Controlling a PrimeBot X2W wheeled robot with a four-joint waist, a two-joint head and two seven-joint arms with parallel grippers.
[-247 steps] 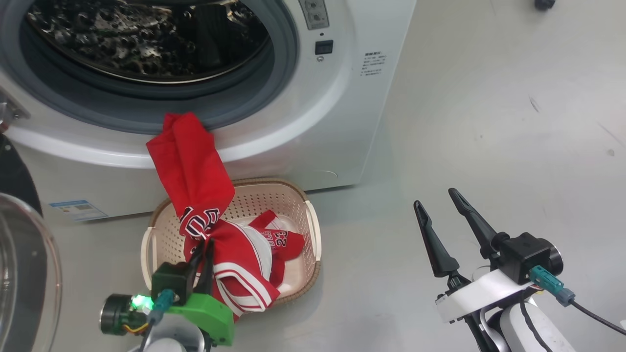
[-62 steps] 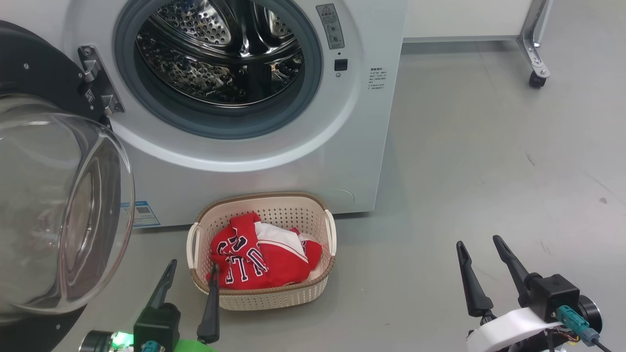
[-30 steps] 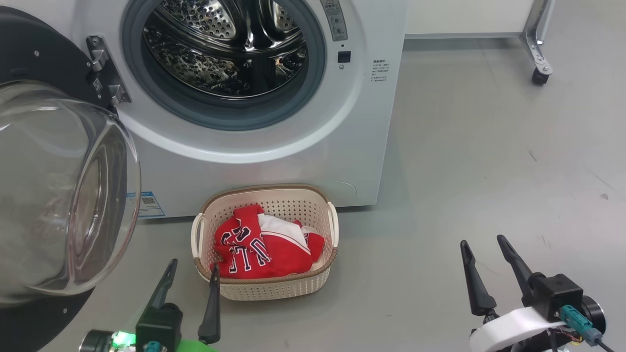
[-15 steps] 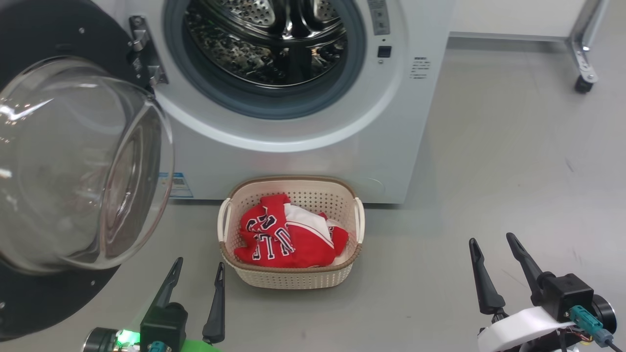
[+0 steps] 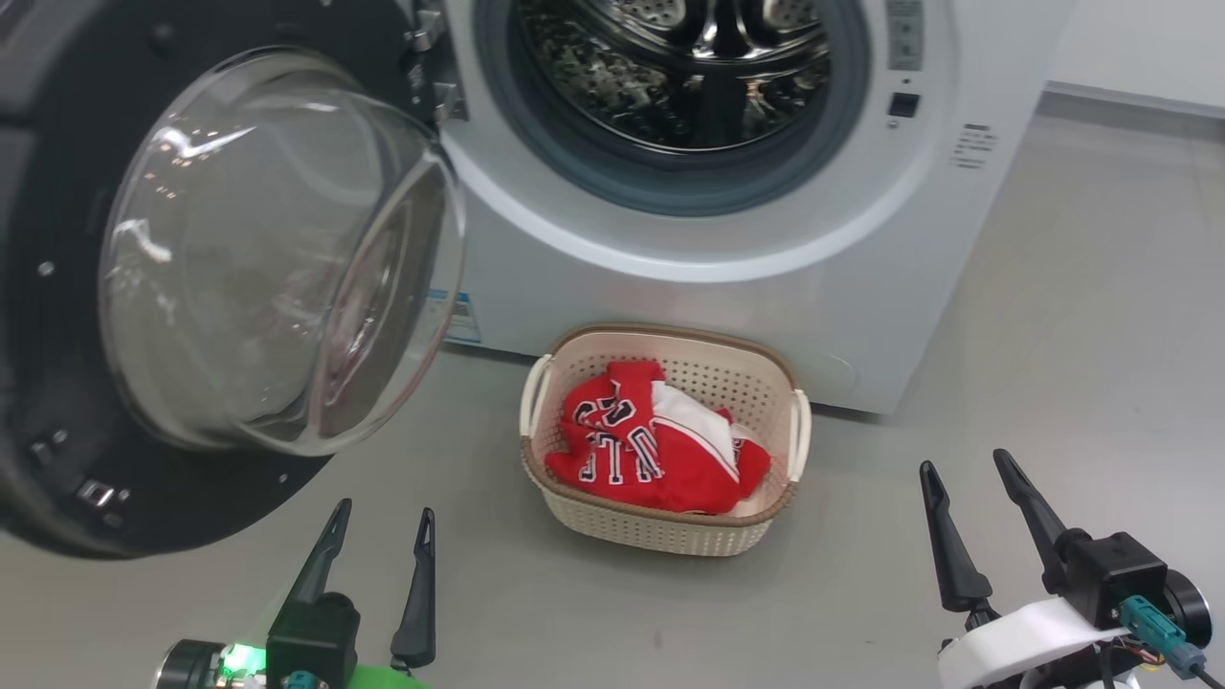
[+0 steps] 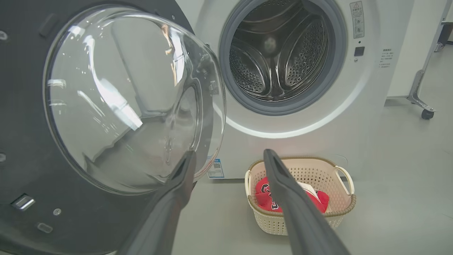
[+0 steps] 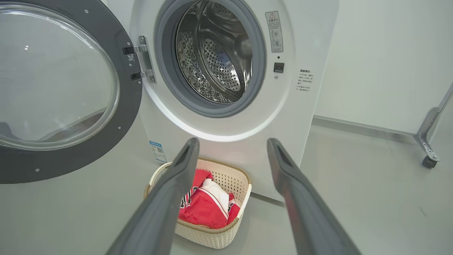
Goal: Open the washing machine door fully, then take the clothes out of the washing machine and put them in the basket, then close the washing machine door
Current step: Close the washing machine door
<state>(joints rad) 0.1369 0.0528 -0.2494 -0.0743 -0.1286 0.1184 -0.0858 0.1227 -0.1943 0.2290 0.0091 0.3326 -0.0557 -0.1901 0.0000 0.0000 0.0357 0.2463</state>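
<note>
A smooth grey floor [image 5: 1053, 335] runs back to a pale wall [image 7: 371, 53]. The washing machine [image 5: 727, 287] stands on it, its drum [image 5: 699, 57] cut off by the head view's top edge. The washing machine door [image 5: 239, 258] is swung wide open at the left, cropped at the edge, and its glass partly covers a blue label [image 5: 462, 321]. The basket [image 5: 670, 531] sits just in front of the machine with the clothes [image 5: 651, 450] heaped inside. The left gripper [image 5: 383, 507] and right gripper [image 5: 963, 459] hover low, jaws spread and empty. A castered metal leg [image 7: 428, 141] stands by the wall.

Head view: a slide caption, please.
Open washing machine door, clothes in the basket, left gripper and right gripper open, holding nothing.
</note>
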